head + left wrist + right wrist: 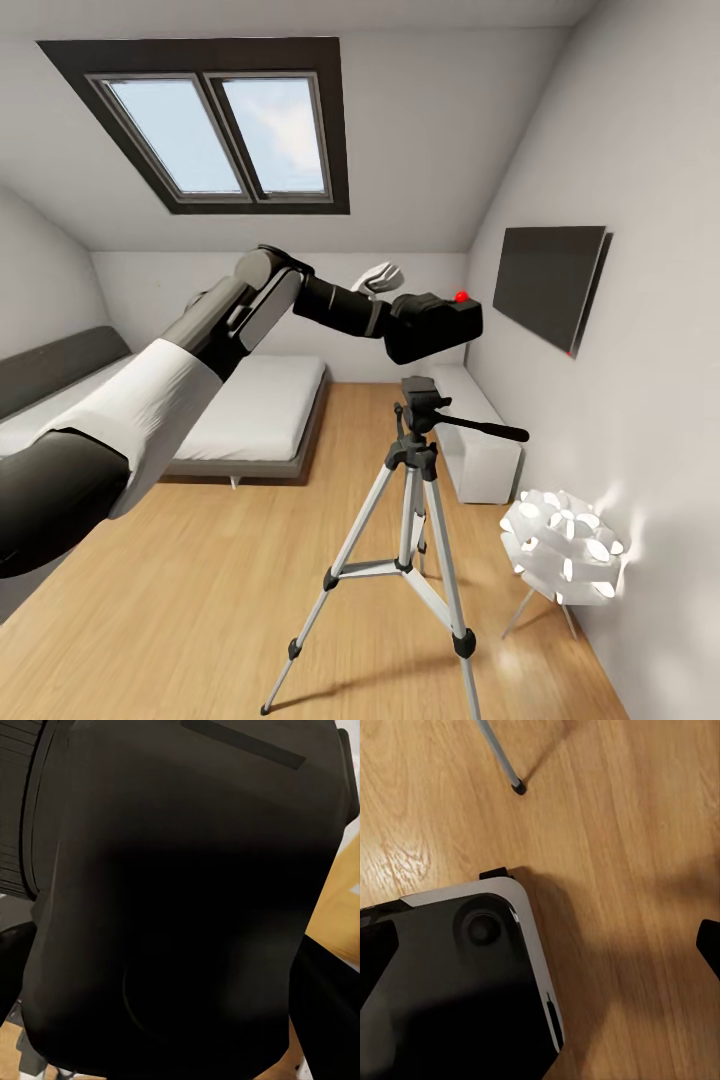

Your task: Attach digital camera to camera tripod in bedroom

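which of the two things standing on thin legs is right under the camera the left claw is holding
The camera tripod, with silver legs and a black pan head, stands directly below the digital camera. The white petal-shaped lamp sits lower, by the wall.

The tall silver-legged camera tripod (410,540) stands on the light wood floor (200,600). Directly above its black pan head, not touching it, is the small black digital camera (435,328), at the end of the left arm, which reaches in from the tripod's left. To the tripod's right, against the wall, stands the white petal-shaped lamp (562,547). Behind the tripod sits a low white cube shelf (480,440), and the grey-framed bed (250,415) lies behind and to its left. The dark wall TV (548,283) hangs above the shelf, to the tripod's right.
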